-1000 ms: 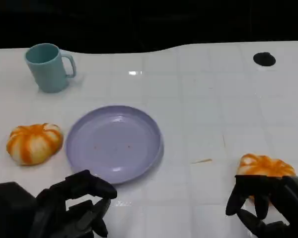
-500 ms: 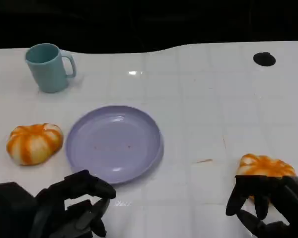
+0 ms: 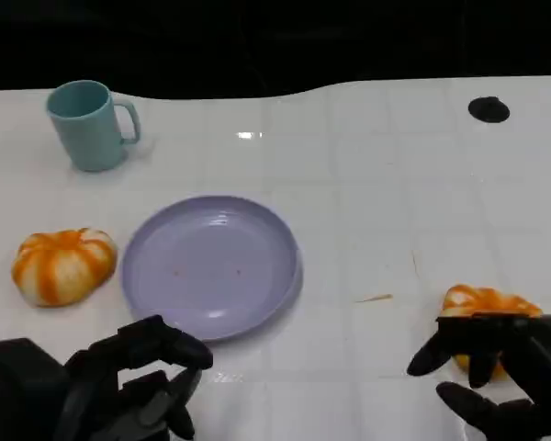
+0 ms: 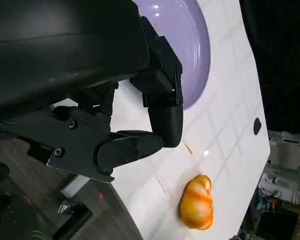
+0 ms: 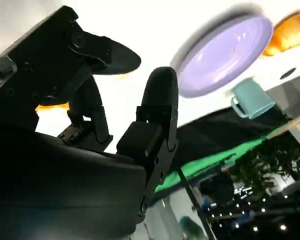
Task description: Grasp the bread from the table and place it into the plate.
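Tabletop (image 3: 386, 184): white, glossy, faintly gridded like tile, with a ceiling light reflected near the far edge. A small black round mark (image 3: 489, 109) sits at the far right corner. A short tan sliver (image 3: 374, 298) lies between the plate and the right-hand bread. Beyond the far edge the room is dark in the head view; the right wrist view shows a green band and dim lights past the table.

Plate (image 3: 210, 265): lavender, round, shallow, raised rim, a few tiny specks inside. It lies left of the tabletop's centre, toward the near edge.

Left hand (image 3: 133, 381): black, at the near left corner, just short of the plate's near rim. Its fingers are curled inward and hold nothing.

Right hand (image 3: 505, 372): black, at the near right corner. Its fingers (image 3: 459, 342) arch over the near side of the bread, thumb apart beneath; whether they touch the bread cannot be told.

Mug (image 3: 90, 124): teal, upright, handle to the right, at the far left corner.

Bread, right (image 3: 485, 302): rounded bun, pale with orange glazed stripes, resting on the tabletop by the near right edge, well apart from the plate.

Bread, left (image 3: 62, 265): the same striped, lobed bun, just beside the plate's left rim, by the left edge.
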Available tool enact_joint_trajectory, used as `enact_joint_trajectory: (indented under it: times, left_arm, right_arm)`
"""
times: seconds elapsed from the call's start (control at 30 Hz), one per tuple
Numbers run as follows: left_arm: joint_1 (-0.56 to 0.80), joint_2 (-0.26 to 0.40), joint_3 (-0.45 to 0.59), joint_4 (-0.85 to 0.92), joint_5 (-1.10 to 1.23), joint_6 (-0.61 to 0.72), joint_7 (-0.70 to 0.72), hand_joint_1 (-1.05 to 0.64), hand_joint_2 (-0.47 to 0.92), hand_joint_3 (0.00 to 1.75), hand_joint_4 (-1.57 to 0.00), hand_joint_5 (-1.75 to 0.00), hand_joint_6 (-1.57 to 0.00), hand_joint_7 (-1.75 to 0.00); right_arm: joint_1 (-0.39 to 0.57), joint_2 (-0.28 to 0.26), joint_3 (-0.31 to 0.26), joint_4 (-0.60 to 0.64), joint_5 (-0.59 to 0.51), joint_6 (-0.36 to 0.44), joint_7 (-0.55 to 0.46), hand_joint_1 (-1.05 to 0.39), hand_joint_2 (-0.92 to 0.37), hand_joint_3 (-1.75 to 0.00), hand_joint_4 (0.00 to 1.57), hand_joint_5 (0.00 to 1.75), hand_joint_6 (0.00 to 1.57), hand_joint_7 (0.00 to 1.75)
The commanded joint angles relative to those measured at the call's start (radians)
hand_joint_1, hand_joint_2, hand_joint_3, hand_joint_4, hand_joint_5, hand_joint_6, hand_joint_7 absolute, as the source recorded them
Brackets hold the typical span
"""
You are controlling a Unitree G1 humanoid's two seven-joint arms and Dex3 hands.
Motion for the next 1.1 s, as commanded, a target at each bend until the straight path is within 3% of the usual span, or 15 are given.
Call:
enact_joint_trajectory:
  times: [0.03,0.17,0.37,0.7,1.1]
  left_arm:
    - [0.006,0.012,0.004,0.004,0.001,-0.015,-0.011,-0.31,0.87,0.60,-0.64,-1.75,-0.59,-1.32]
    - [0.004,0.006,0.007,0.008,-0.011,-0.009,-0.011,-0.31,0.87,0.59,-0.64,-1.75,-0.59,-1.33]
    - [0.002,0.008,-0.004,0.010,0.007,-0.014,-0.005,-0.31,0.88,0.58,-0.63,-1.75,-0.59,-1.32]
    - [0.001,0.005,-0.010,-0.006,0.007,0.013,0.006,-0.33,0.88,0.56,-0.63,-1.75,-0.59,-1.31]
    - [0.000,-0.011,-0.007,-0.018,-0.003,0.041,0.011,-0.32,0.88,0.55,-0.62,-1.75,-0.60,-1.32]
  right_arm:
    - [0.010,-0.045,-0.023,-0.074,-0.079,0.057,0.021,-0.24,-0.44,-0.77,0.77,0.96,0.87,0.37]
    - [0.013,-0.076,-0.023,-0.124,-0.141,0.100,0.051,-0.26,-0.58,-0.40,0.73,0.53,0.82,0.10]
    - [0.017,-0.099,-0.023,-0.181,-0.219,0.152,0.085,-0.29,-0.67,-0.14,0.58,0.28,0.65,0.00]
    - [0.008,-0.109,-0.013,-0.278,-0.351,0.276,0.214,-0.35,-0.71,-0.03,0.25,0.11,0.38,0.00]
    - [-0.058,-0.114,0.029,-0.225,-0.468,0.331,0.275,-0.37,-0.70,0.00,0.21,0.14,0.34,0.00]
